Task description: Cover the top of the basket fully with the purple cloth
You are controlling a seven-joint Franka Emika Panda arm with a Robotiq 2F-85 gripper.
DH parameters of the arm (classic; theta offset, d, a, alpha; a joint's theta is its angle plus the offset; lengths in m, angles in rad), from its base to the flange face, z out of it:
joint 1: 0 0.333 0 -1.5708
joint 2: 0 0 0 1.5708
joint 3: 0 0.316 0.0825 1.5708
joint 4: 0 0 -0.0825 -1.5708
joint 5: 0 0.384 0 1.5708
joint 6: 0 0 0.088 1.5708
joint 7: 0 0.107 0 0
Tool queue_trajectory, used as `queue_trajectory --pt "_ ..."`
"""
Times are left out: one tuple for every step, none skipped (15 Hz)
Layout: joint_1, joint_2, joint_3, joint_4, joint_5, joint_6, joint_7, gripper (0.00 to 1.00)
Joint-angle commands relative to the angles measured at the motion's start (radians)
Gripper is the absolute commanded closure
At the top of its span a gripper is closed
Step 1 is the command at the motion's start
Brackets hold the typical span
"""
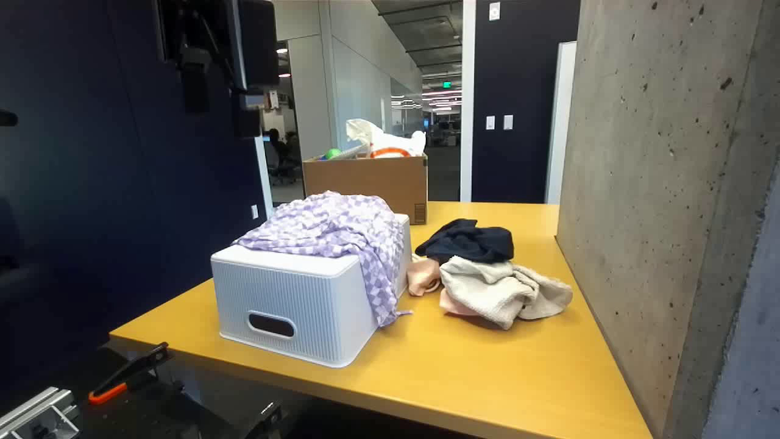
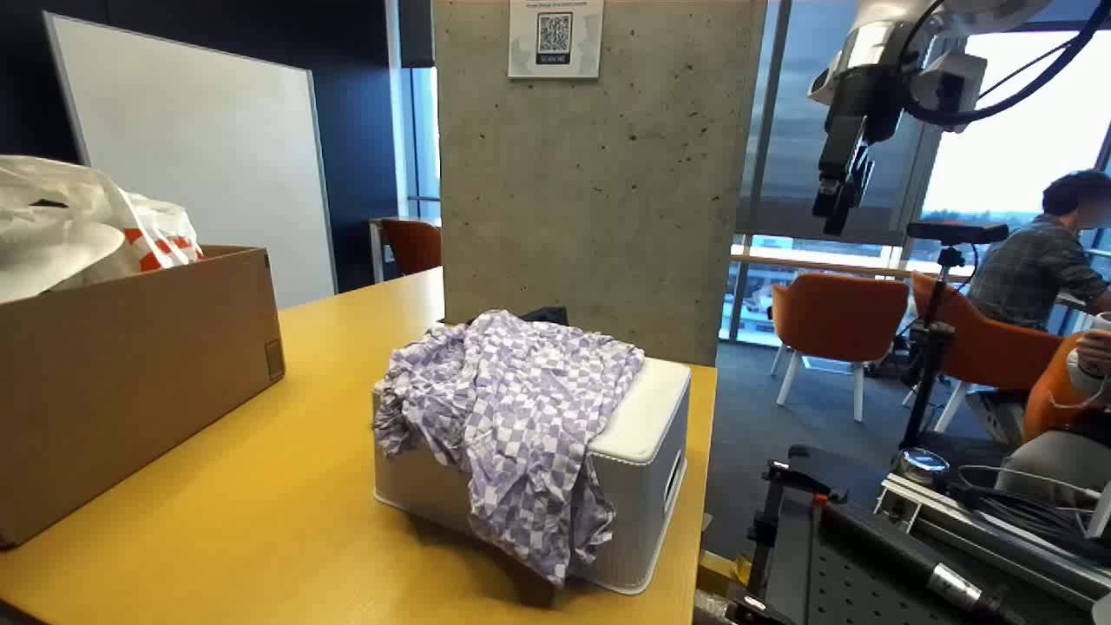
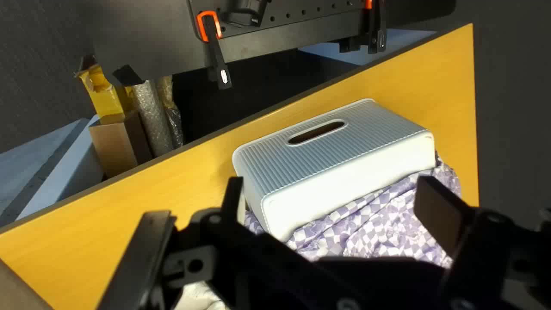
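Observation:
The purple-and-white checked cloth (image 1: pixel 332 228) lies crumpled over the white ribbed basket (image 1: pixel 274 299), whose closed flat face is up. In both exterior views the cloth (image 2: pixel 538 399) hangs down the long sides. A bare strip of the basket (image 2: pixel 647 408) shows at the end with the handle slot. In the wrist view that bare strip of the basket (image 3: pixel 353 185) lies beside the cloth (image 3: pixel 396 228). My gripper (image 3: pixel 331 193) is open and empty, high above the basket. In an exterior view my gripper (image 2: pixel 838 208) hangs in the air, apart from the cloth.
A dark cloth (image 1: pixel 469 241) and a beige cloth (image 1: pixel 499 292) lie beside the basket, with pinkish cloth under them. A cardboard box (image 1: pixel 365 183) with bags stands farther back. A concrete column (image 1: pixel 658 183) borders the table (image 1: pixel 499 372). The basket's slotted end is near the table edge.

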Motion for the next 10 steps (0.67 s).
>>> queue_trajectory --pt "-0.031 0.007 0.026 0.002 0.017 -0.003 -0.015 0.00" --pt "-0.031 0.007 0.026 0.002 0.017 -0.003 -0.015 0.00" --pt "-0.031 0.007 0.026 0.002 0.017 -0.003 -0.015 0.00" --pt "-0.031 0.007 0.026 0.002 0.017 -0.003 -0.015 0.00" --pt "-0.031 0.007 0.026 0.002 0.017 -0.003 -0.015 0.00" --pt "-0.021 0.051 0.014 0.020 0.052 0.048 -0.005 0.00" --pt "-0.015 0.090 0.001 0.037 0.065 0.065 -0.016 0.00" --pt "-0.007 0.133 -0.012 0.049 0.094 0.104 -0.025 0.00" --pt "0.000 0.178 -0.017 0.057 0.125 0.145 -0.031 0.00" --pt "0.007 0.219 -0.018 0.058 0.157 0.200 -0.046 0.00"
